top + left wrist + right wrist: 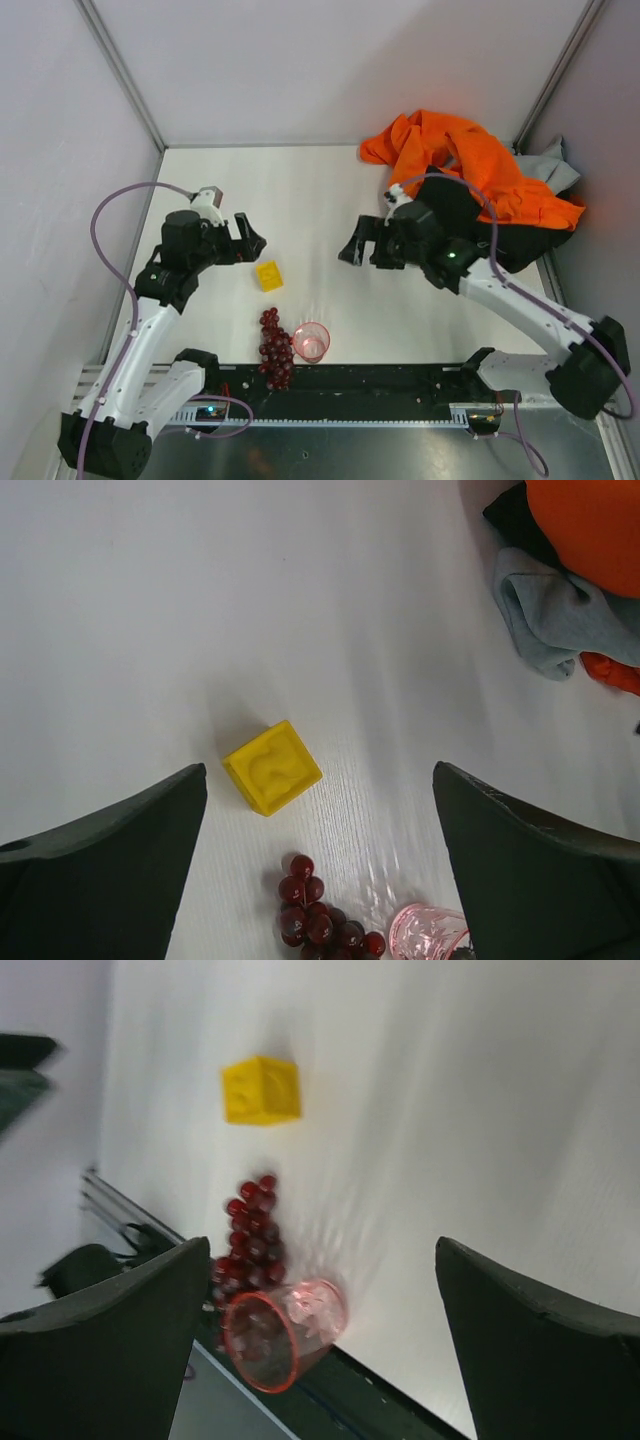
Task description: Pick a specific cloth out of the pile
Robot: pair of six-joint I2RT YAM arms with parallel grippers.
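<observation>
closest to the lens in each wrist view are 2 dark fingers (100, 870), 1 at each lower corner, with grapes and a cup showing between them. the left jaws stand wide apart and hold nothing. the right jaws are spread just as wide, also with nothing in them.

in the top view the left jaws hang over the worktop just left of a yellow block (268, 275), pointing right. the right jaws sit right of centre, pointing left, between the block and the pile (480, 175).

near the front edge a bunch of dark red grapes (275, 350) lies just nearer than the block. a clear pink cup (311, 341) sits right beside the bunch on its right. whether they touch i cannot tell.

the pile fills the far right corner. a large bright orange garment (465, 150) lies on top, a black garment (525, 245) shows under its near side, and a light grey garment (552, 165) pokes out by the wall. the right arm crosses in front of the black part.

the cloth (608, 670) shows only as a thin strip of deeper orange-red at the right edge of the left wrist view, just under the grey garment and touching it. its cord and mark are hidden. in the top view i cannot separate it from the big orange garment. neither pair of jaws touches the pile.
</observation>
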